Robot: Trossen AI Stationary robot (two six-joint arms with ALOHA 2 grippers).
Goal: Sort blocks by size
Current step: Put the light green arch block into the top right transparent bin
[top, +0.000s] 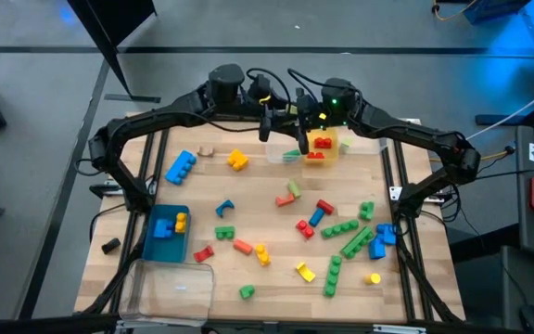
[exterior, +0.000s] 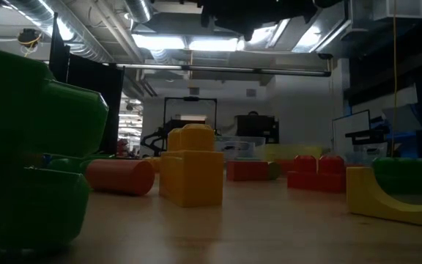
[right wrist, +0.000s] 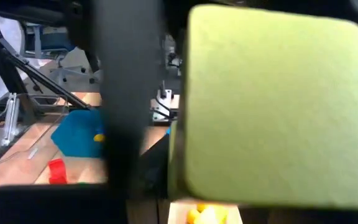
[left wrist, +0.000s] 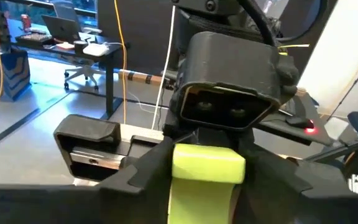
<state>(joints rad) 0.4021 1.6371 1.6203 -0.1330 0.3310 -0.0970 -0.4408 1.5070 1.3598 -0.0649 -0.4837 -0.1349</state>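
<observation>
At far edge of pale wooden desk [top: 258,199], about midway along: left gripper [top: 267,125] and right gripper [top: 301,139], nose to nose above the desk, arms reaching in from either side.

Between the 2: 1 lime-green plastic block [left wrist: 207,168], off the desk. In left wrist view, sits between the left arm's 2 dark fingers [left wrist: 148,171], with the right arm's camera housing just behind it. In right wrist view, fills most of the picture [right wrist: 272,106], a dark upright bar just beside it.

Cannot tell for either gripper whether clamped on the block or merely standing around it.

Just below the grippers, near far edge: small clear plastic tray [top: 281,153]; beside it a yellow tray with red bricks inside.

Near left edge: blue plastic bin [top: 156,249] with 1 yellow brick [top: 181,222] and 1 blue brick [top: 163,227] inside. At near-left corner: empty-looking clear plastic bin [top: 174,283].

Loose on desk: long blue studded brick [top: 181,167] and yellow brick [top: 237,160] toward far-left; 2 long green bars [top: 341,229] toward right edge, with other red, yellow, blue and green bricks spread across the near half.

In low view, close up: yellow stacked brick [exterior: 191,172], orange cylinder [exterior: 121,177] lying on its side, red studded brick [exterior: 317,174].
</observation>
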